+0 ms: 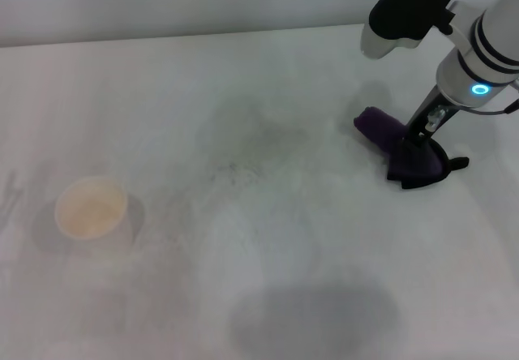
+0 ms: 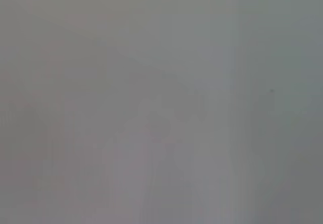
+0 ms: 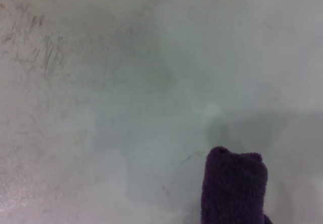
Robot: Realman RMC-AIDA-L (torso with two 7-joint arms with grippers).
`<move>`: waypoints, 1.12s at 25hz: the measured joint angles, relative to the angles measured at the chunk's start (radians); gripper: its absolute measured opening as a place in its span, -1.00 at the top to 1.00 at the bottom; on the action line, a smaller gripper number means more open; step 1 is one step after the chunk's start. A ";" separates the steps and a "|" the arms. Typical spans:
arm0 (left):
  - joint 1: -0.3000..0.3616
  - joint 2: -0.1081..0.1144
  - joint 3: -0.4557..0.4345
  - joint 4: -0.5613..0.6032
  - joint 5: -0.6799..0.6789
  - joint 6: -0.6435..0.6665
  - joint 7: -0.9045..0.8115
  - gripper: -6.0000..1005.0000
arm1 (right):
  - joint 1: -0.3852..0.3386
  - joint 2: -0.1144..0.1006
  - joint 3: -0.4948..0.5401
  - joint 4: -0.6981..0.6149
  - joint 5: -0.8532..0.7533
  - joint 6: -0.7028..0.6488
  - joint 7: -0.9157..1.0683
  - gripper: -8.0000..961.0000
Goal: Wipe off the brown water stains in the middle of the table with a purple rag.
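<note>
**Purple cloth in the right pincer, stain not located**

Purple, dark and soft: the purple rag (image 1: 405,145) is bunched under my right gripper (image 1: 422,139), which looks clamped on its nearer, black-edged end. The free end pokes out from the pincer toward the table's middle, so the cloth's long axis runs roughly from the pincer inward and slightly away from the robot. The right wrist view shows that same blunt tip (image 3: 233,183) low against the table (image 1: 268,238); touching or just clear, I cannot tell.

Outward from the pincer, to its left toward the middle, lies a patch of faint grey scuffs and specks (image 1: 243,153). I see no distinct tan-brown patch there; the brown water stains are either very faint or not visible from here. My judgement: next the right pincer opens, leaves the rag here and withdraws, and the right arm is clearly the nearer one.

Farther left, well apart, stands a pale paper cup (image 1: 90,207). Nothing lies between pincer and scuffed patch.

Left gripper: not seen; its wrist view gives only blank grey surface.
</note>
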 joint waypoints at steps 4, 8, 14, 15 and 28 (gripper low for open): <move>-0.002 0.000 0.000 0.002 0.000 0.000 0.000 -0.78 | -0.011 -0.001 0.041 -0.002 0.005 -0.010 -0.012 0.62; -0.006 0.000 0.000 0.002 -0.001 0.001 0.000 -0.78 | -0.020 0.000 0.116 -0.005 0.024 -0.010 -0.055 0.62; -0.009 0.000 0.000 0.002 -0.002 0.005 0.000 -0.78 | -0.029 -0.005 0.336 0.013 0.092 0.017 -0.203 0.22; -0.010 0.000 0.000 0.003 -0.002 0.006 -0.001 -0.78 | -0.031 -0.006 0.378 0.013 0.101 0.026 -0.230 0.12; -0.030 0.000 0.001 0.009 0.001 0.008 -0.026 -0.78 | -0.141 -0.073 0.884 0.081 0.393 0.027 -0.673 -0.02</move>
